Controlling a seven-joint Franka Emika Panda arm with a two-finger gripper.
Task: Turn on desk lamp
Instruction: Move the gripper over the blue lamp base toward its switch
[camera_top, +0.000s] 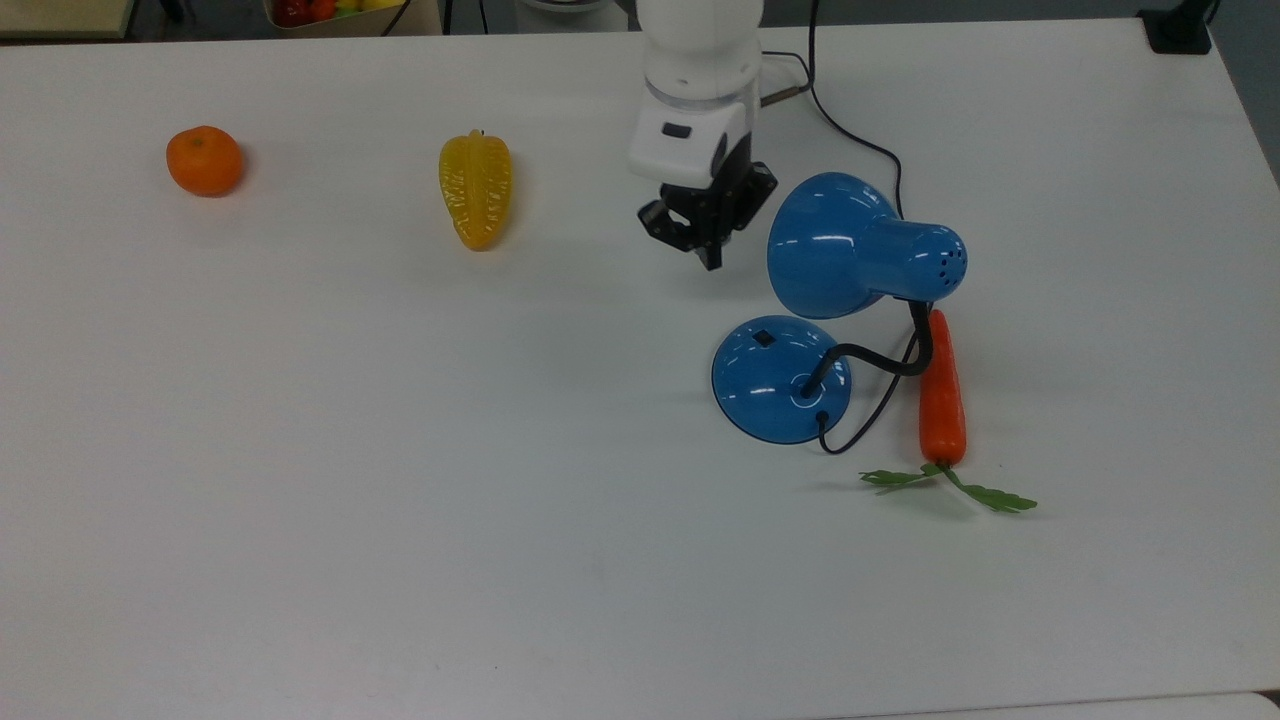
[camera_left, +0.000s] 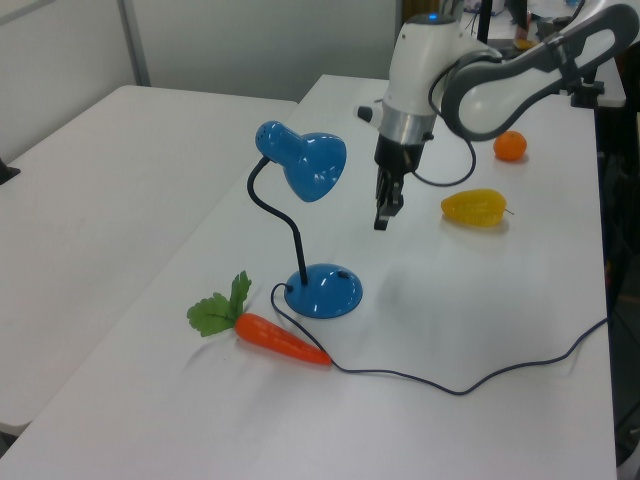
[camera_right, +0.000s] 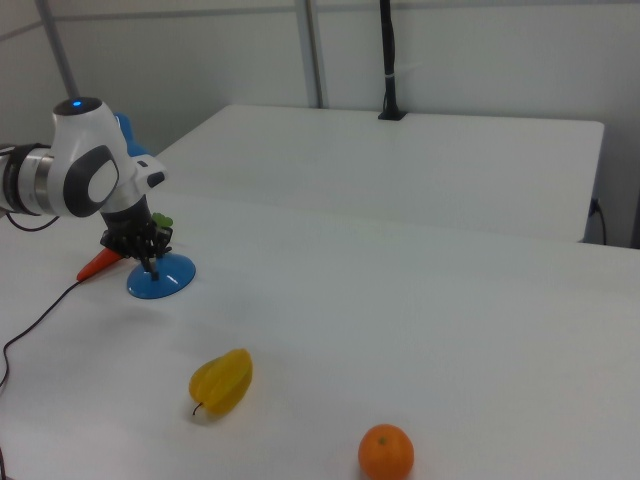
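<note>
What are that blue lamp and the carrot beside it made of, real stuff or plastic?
The lamp looks like glossy painted metal or hard plastic: bright highlights streak its shade and base. Its black neck looks like bendable ribbed tubing. The carrot seems a plastic replica: uniform orange, smooth sheen, flat stiff green leaves.
</note>
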